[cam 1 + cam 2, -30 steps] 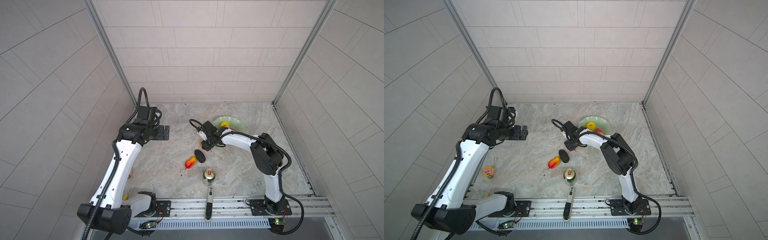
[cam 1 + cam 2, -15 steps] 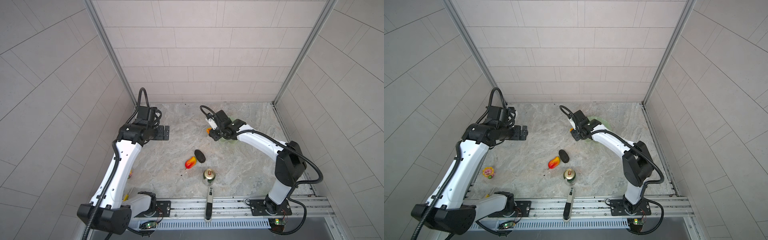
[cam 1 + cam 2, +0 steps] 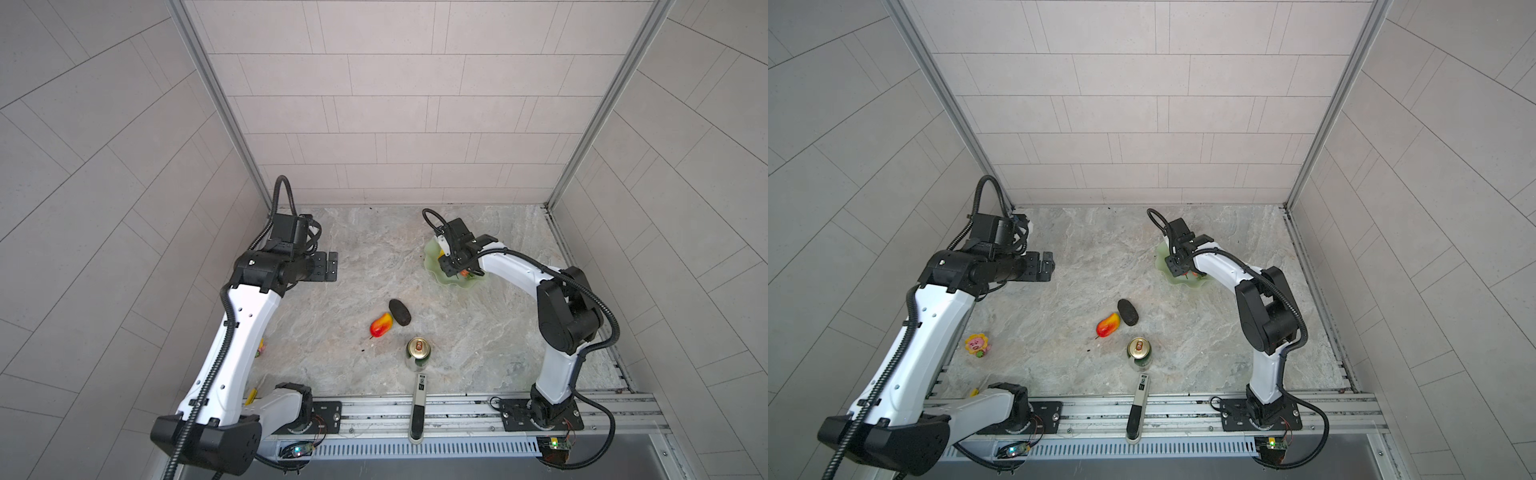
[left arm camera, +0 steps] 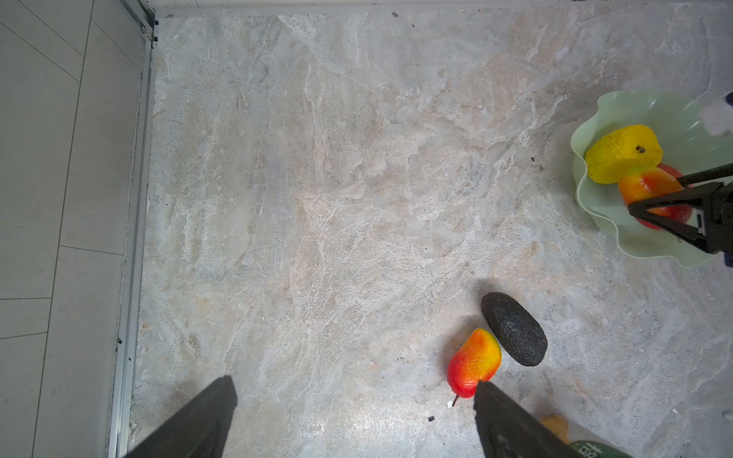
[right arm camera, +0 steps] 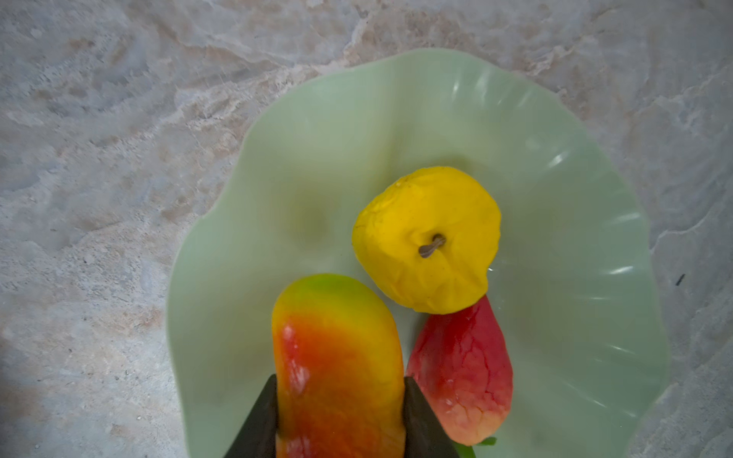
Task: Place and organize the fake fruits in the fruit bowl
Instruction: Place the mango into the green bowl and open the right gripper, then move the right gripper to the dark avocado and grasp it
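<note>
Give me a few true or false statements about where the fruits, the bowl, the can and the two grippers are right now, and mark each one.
1. The yellow fruit lies in the fruit bowl. True.
2. The dark oval fruit is in the bowl too. False: it lies on the table, beside a loose mango.
3. The right gripper has the second mango between its fingers over the bowl. True.
4. The left gripper grips a fruit. False: its jaws stand open with nothing between them.
5. The drink can lies on its side. False: it stands upright.
</note>
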Available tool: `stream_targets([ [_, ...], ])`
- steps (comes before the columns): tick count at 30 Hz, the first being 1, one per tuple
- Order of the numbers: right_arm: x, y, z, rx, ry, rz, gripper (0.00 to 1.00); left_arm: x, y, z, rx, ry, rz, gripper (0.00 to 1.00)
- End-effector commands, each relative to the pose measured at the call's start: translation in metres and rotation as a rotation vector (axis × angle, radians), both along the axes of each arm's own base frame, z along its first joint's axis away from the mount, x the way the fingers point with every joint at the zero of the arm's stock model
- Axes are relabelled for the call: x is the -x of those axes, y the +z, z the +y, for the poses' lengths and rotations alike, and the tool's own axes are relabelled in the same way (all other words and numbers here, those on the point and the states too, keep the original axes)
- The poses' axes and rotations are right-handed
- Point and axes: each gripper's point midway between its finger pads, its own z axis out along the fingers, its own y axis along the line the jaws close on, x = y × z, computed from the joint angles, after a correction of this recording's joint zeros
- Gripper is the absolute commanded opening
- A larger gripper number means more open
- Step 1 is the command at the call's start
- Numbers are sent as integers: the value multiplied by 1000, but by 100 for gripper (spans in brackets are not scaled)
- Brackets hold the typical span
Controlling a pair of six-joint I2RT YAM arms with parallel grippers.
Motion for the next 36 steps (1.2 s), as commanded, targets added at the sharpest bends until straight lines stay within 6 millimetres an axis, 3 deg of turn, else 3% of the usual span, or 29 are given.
stream_targets([
  [1,-6,5,4,3,16,-25,42,4,-1,1,0,4,6,100],
  [9,-4,14,4,14,27,-29,55,1,-3,1,-5,1,11,100],
  [12,3,34,11,8,55,-56,58,0,-3,1,-6,1,12,100],
  [16,28,58,47,-73,170,-73,77,-2,-3,1,-10,-1,11,100],
  [19,56,60,82,-157,282,-46,84,-3,-4,0,-9,-3,13,100],
  [23,86,43,119,-186,391,26,86,-3,-5,0,-4,-3,16,100],
  [26,97,21,138,-190,428,90,87,-1,-5,0,-5,-5,14,100],
  [32,114,-17,167,-277,472,207,87,6,-5,5,-28,0,8,100],
  [36,124,-38,174,-290,470,264,86,9,-5,8,-40,3,3,100],
])
